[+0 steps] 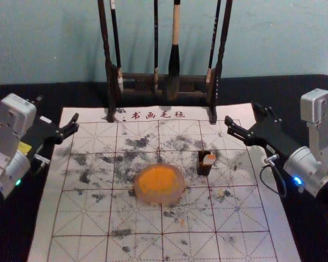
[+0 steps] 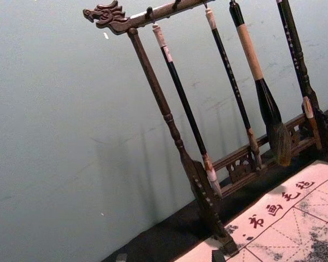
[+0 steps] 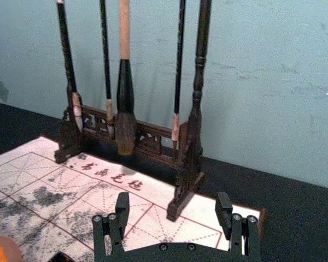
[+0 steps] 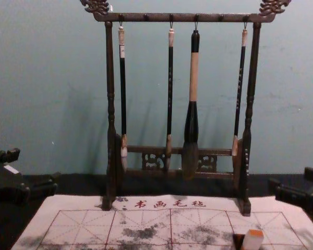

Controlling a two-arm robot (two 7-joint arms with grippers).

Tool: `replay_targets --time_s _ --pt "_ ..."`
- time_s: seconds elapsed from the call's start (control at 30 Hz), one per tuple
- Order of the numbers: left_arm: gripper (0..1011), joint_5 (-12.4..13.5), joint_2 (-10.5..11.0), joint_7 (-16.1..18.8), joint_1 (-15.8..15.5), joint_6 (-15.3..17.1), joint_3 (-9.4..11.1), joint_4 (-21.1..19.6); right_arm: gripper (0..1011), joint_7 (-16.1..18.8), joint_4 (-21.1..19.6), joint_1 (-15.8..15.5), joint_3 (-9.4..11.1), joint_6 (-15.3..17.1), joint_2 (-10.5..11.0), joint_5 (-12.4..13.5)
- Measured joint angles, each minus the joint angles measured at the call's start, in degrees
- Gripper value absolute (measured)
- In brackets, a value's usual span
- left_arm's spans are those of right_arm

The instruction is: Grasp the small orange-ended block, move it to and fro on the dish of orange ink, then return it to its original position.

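block (image 1: 209,159) was on the mat (image 1: 48,229) side toward the robot's right, right of the dish (image 1: 136,192) and slightly farther out from the robot. orange end pointed up. long axis near upright in the chest view, top leaning a bit to the robot's right. pale body under the orange end.

a dark holder-like piece (image 1: 203,170) sat right at the block, on its robot-left side in the chest view. couldn't tell if the block stood in it or only against it.

dish: round, pinkish translucent rim, lying flat near mid-mat. orange ink (image 1: 157,179) covered most of its inside, edge of the patch uneven.

right pincer (image 1: 242,113): over the mat's right edge, beyond the block and well apart from it. spread wide, nothing between the tips; right wrist view agreed.

left pincer (image 1: 57,108): parked at the mat's left edge, well apart from dish and block. also wide, nothing held.

rack (image 4: 185,17) stood across the far end of the mat, four brushes hanging from its top bar, the thickest brush (image 4: 191,125) third from robot-left. mat had a red grid, red characters at the far edge and dark ink smudges. black surface (image 1: 311,240) underneath.
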Motion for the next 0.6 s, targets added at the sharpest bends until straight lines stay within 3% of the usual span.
replay_targets --time_s 0.17,0.6 --pt "1001 0.0 0.0 0.0 0.0 0.0 0.0 0.0 1002 -0.5 1.1 -0.1 0.5 -0.2 -0.9 -0.7" --pt "1001 0.0 0.0 0.0 0.0 0.0 0.0 0.0 1003 -0.2 1.0 0.1 0.3 -0.2 -0.7 -0.7"
